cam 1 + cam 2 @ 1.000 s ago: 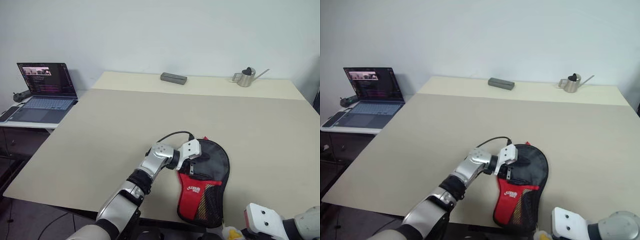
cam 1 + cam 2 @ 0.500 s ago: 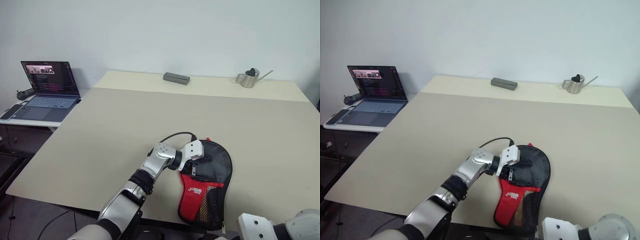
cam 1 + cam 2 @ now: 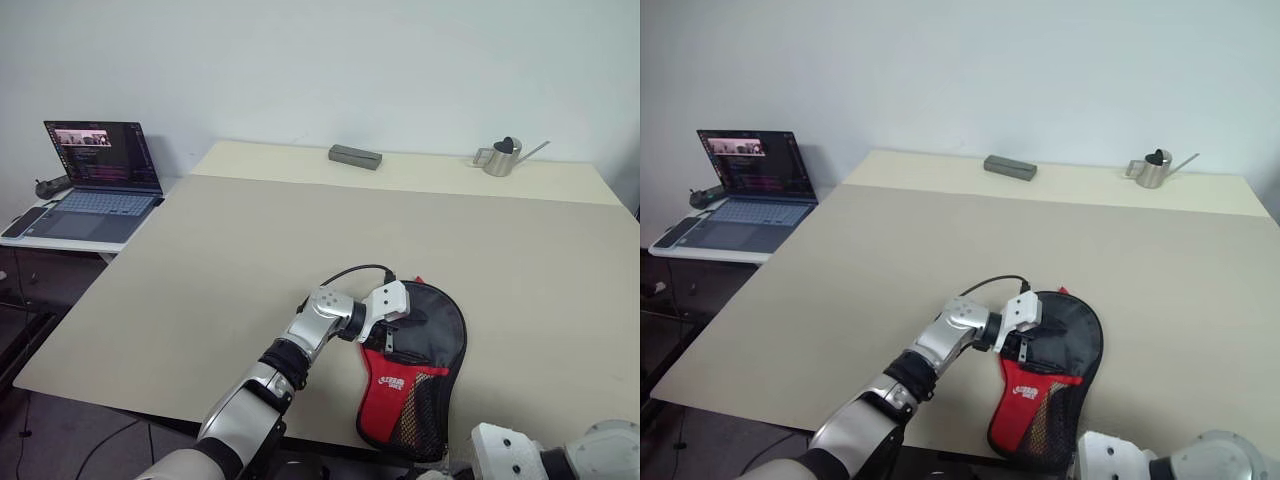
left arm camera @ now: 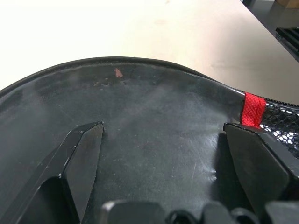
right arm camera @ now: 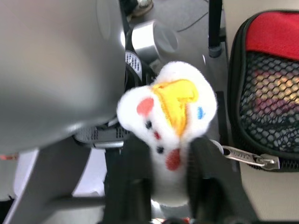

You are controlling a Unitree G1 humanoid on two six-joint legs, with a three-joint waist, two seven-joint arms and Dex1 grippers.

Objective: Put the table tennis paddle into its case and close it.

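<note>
Case [image 3: 420, 370] lying flat at the bench's [image 3: 250, 250] near edge.
Left pincer [image 4: 163, 154] spread wide, pressing its round black top; right pincer [image 5: 170, 163] clamps the plush charm [image 5: 168, 116] beside the zipper.

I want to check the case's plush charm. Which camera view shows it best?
The right wrist view: the plush charm sits close up between the right gripper's fingers, beside the case and its zipper pull. Neither eye view shows the charm clearly.

Bare table [image 3: 220, 260] left of the case [image 3: 430, 345]; box [image 3: 355, 156] and can [image 3: 500, 158] stand far back
</note>
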